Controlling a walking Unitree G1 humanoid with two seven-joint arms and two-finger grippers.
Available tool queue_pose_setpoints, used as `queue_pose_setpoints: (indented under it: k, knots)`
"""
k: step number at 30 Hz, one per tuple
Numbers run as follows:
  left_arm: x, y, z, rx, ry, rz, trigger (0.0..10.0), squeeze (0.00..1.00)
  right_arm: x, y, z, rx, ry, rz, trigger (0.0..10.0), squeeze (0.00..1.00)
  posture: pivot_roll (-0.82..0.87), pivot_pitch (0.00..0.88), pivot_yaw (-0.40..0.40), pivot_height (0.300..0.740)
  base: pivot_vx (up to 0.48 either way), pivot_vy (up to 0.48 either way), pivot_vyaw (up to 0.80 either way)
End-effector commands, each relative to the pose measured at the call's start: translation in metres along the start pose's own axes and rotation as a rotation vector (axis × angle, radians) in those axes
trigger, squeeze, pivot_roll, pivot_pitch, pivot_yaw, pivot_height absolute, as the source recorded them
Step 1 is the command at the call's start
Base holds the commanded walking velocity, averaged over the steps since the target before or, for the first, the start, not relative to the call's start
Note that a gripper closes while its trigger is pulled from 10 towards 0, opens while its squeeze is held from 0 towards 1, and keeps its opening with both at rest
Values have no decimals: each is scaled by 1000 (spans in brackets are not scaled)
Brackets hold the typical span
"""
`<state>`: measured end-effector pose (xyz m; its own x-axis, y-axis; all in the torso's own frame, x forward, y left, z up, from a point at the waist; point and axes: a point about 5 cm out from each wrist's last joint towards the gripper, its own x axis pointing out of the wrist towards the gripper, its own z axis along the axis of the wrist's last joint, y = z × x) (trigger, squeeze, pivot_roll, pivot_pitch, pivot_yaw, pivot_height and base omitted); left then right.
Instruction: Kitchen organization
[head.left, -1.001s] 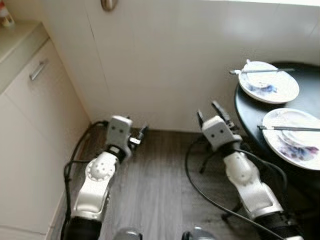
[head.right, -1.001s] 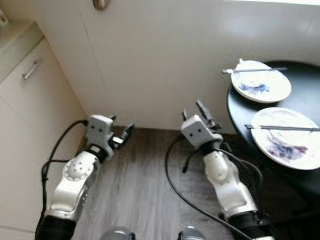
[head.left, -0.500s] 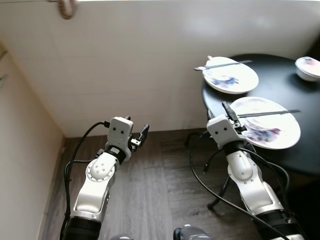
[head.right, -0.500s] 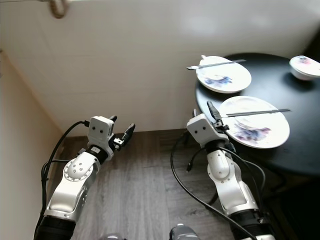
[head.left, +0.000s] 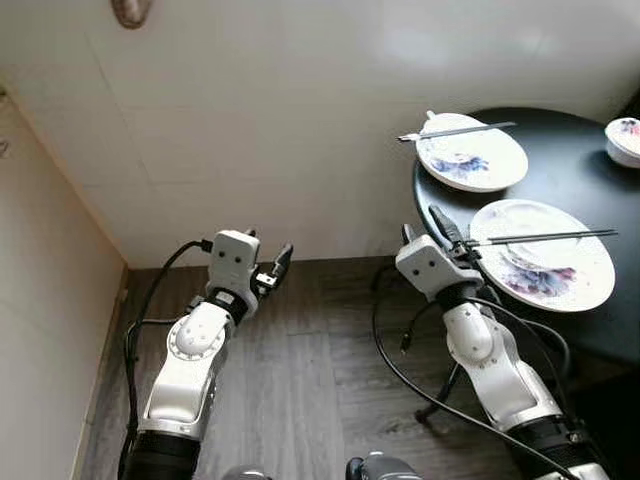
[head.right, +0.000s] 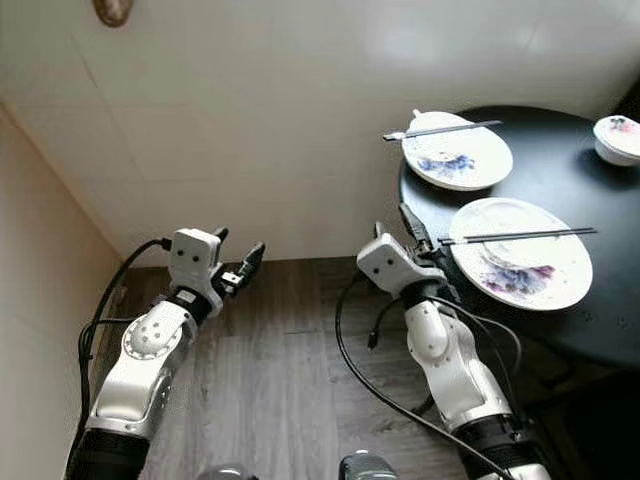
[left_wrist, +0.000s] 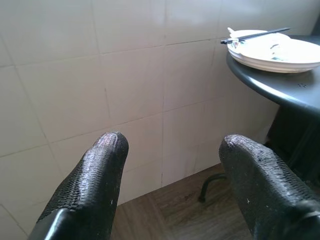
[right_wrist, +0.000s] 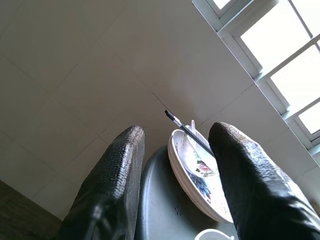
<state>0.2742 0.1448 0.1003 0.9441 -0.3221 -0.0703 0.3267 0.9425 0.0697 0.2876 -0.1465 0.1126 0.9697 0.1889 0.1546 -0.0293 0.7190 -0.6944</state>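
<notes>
— Plates: where are they sitting?

— Two white plates with blue-purple flower patterns are lying on the round black counter (head.left: 575, 150) to my right. The far plate (head.left: 472, 159) is resting near the tiled wall (head.left: 300, 130), with a pair of black chopsticks (head.left: 455, 130) and a white spoon lying across its rim. The near plate (head.left: 545, 256) is sitting just in front of it, and a second pair of chopsticks (head.left: 540, 238) is lying across its top. A small white bowl (head.left: 625, 139) is standing at the far right edge of the counter.

— And your claws?

— My right claw (head.left: 428, 225) is hovering at the counter's edge, just beside the near plate, touching nothing; its fingers (right_wrist: 115, 185) are standing spread apart, with nothing between them. My left claw (head.left: 268, 263) is hanging over the grey wood floor (head.left: 300, 390), well apart from the counter and pointing toward the wall. Its fingers (left_wrist: 90, 185) are spread wide and empty too.

— Anything else around you?

— A beige cabinet side (head.left: 40, 300) is running along my left, and a black cable (head.left: 400, 370) is trailing over the floor under my right arm.
</notes>
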Motion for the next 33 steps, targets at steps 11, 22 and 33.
queue_pose_setpoints:
  k: [11,22,33]
  knots:
    - [2,-1,-2,14,7,-5,10000,0,0,1,2,66,-5,7,10000,0,83,0,-20,740,0,262,0]
    - [2,-1,0,11,-11,-7,10000,0,2,1,6,59,-40,9,10000,0,85,0,-24,740,415,0,-509]
    - [4,0,-1,17,-18,21,10000,0,3,2,10,59,-72,22,10000,0,85,0,-26,740,266,0,0]
